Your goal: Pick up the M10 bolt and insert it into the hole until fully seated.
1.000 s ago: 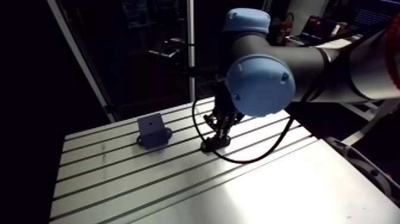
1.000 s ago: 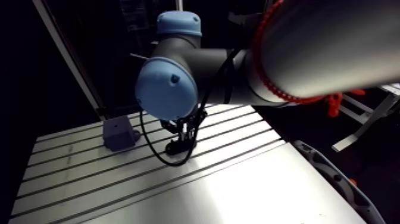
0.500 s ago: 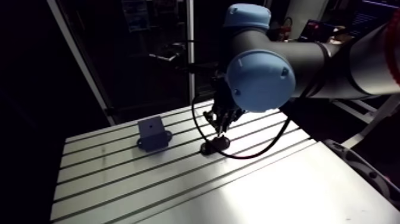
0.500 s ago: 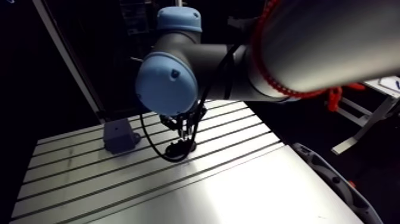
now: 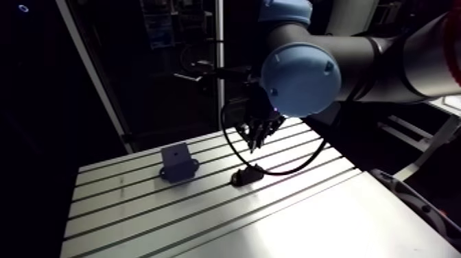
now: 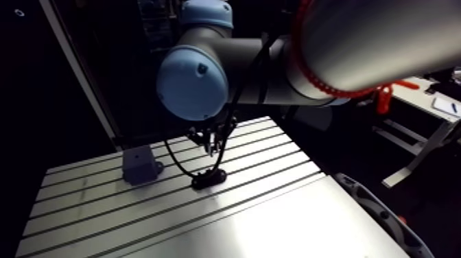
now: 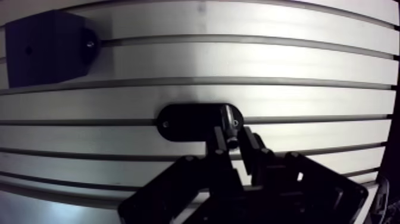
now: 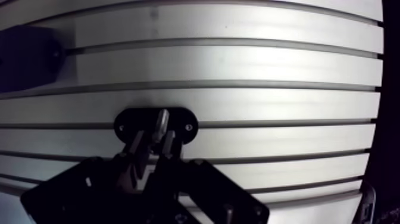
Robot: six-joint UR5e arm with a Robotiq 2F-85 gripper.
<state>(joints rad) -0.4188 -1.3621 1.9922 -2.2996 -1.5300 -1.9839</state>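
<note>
1. M10 bolt (image 7: 230, 123) sat clamped between the 2 fingers (image 7: 257, 150) of the gripper (image 7: 233, 138). The jaws were closed on its metal body, and its long axis ran roughly in line with the fingers.
2. In the arm view, the gripper and bolt hung above the table (image 5: 309, 219), with a clear gap below the fingertips. The bolt touched nothing but the fingers.
3. A black oval plate (image 5: 245, 177) lay flat on the table under the bolt, at about 6 o'clock from the gripper in the arm view. The wrist view showed 1 small screw spot near each of its 2 rounded ends.
4. A dark block (image 5: 175, 159) stood on the table at roughly 9 to 10 o'clock from the oval plate, well apart from it. A flat ear stuck out at its base.
5. A small hole (image 7: 26, 50) showed in the block's top face. The bolt was not in it.
6. The table slots ran across the gripper's line of sight, and both plate and block rested on the slotted part.
</note>
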